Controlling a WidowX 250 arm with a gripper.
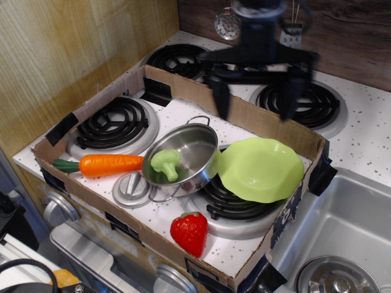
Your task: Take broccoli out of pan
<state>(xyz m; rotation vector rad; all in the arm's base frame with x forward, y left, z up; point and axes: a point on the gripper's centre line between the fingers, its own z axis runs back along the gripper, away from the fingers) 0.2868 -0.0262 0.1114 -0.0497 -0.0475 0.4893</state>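
Hovering with my gripper (256, 105) spread wide, at one o'clock from the tilted pan (183, 157); broccoli (167, 163) lies inside.

Place: a play kitchen set up as a robot test bench.
Stove (183, 116): white speckled top is carrying four black coil burners.
Sink (342, 244): steel basin is sitting at the worktop's right edge.
Walls: wood panelling is lining the left and back edges.

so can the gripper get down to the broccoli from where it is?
Probably yes. The gripper hangs open, high over the box's back wall. The broccoli lies uncovered in the tilted pan, nothing above it; the rim near it may crowd the fingers.
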